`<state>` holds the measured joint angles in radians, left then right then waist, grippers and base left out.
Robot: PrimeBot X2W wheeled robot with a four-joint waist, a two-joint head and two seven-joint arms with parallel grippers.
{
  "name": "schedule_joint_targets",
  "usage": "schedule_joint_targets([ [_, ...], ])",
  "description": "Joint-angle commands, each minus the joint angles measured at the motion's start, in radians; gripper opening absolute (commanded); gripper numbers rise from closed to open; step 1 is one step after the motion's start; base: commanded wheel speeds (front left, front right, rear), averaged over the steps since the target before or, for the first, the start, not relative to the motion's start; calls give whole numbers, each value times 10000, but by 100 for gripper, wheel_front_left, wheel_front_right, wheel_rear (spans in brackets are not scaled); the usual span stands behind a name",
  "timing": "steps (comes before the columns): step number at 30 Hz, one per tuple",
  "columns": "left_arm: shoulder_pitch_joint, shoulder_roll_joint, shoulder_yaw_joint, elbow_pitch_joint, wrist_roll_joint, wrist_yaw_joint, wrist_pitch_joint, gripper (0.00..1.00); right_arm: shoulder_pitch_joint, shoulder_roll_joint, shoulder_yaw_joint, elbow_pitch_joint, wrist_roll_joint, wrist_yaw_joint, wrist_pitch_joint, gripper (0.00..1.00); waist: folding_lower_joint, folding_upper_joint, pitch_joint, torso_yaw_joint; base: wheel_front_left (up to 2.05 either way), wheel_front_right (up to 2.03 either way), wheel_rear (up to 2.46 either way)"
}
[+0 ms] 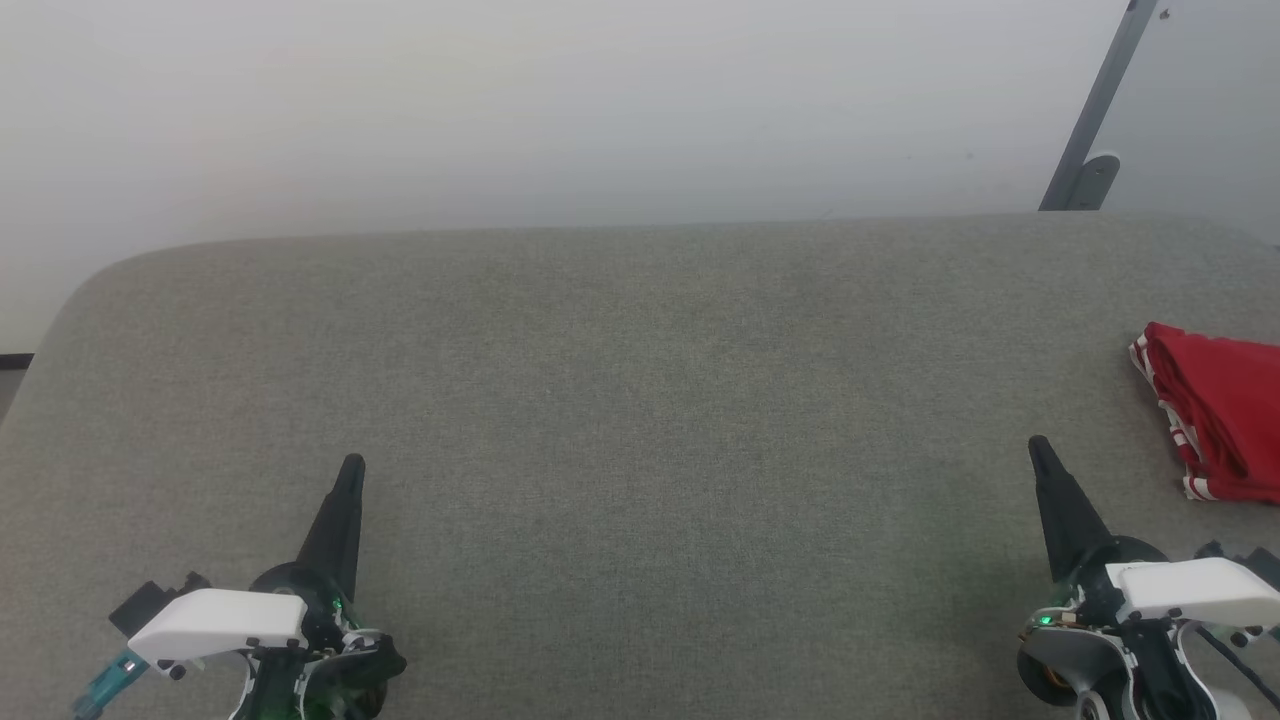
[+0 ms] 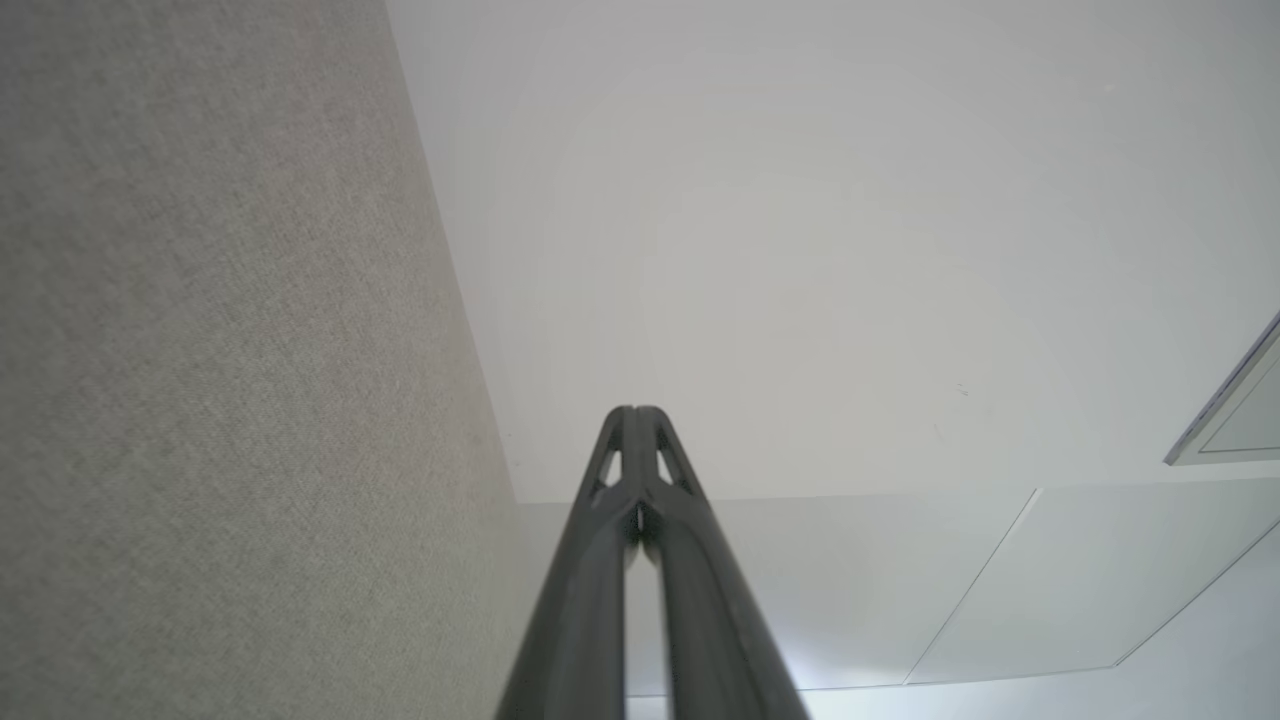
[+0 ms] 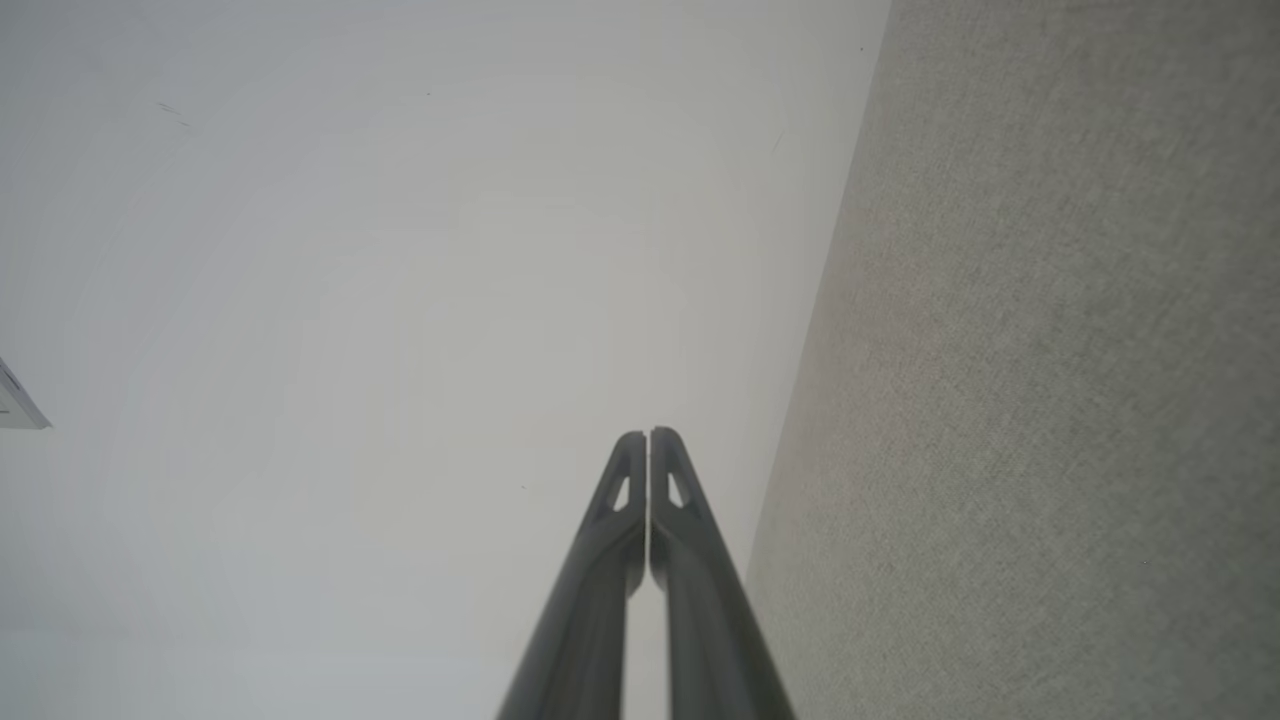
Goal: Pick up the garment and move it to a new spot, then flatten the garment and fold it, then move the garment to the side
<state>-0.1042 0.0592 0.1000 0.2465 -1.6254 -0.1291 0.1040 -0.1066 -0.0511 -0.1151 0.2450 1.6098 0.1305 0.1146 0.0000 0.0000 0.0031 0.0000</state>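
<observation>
At the far right of the grey fabric-covered counter, the garment lies in a compact red bundle with white-striped trim showing along its near and left edges; the head view's border cuts off its right part, so its full extent and its distance from the counter's edge cannot be determined. Left gripper sits at the lower left, jaws pressed together, holding nothing, well apart from the garment. Right gripper sits at the lower right, jaws likewise pressed together and empty, near the garment but clear of it. Both wrist views confirm fingertips meeting with no cloth between them. Assessment: the bundle looks folded and set aside, though whether the fold is tidy cannot be judged from the visible portion. Risks noted: any fresh grasp would require the jaws to part first, since a closed tip would only push the soft fabric and spoil the layers. A pinch catching the top layer alone would let the bundle unfold on lifting. Should the garment overhang an unseen edge, a nudge from the right arm could slide it off.
</observation>
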Motion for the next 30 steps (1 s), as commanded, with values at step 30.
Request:
schedule_joint_targets([
  [30, -106, -36, 79, -1, 75, -28, 62, 0, -61, 35, 2, 22, 49, 4, 14, 0, 0, 0, 0, 0, 0, 0, 0],
])
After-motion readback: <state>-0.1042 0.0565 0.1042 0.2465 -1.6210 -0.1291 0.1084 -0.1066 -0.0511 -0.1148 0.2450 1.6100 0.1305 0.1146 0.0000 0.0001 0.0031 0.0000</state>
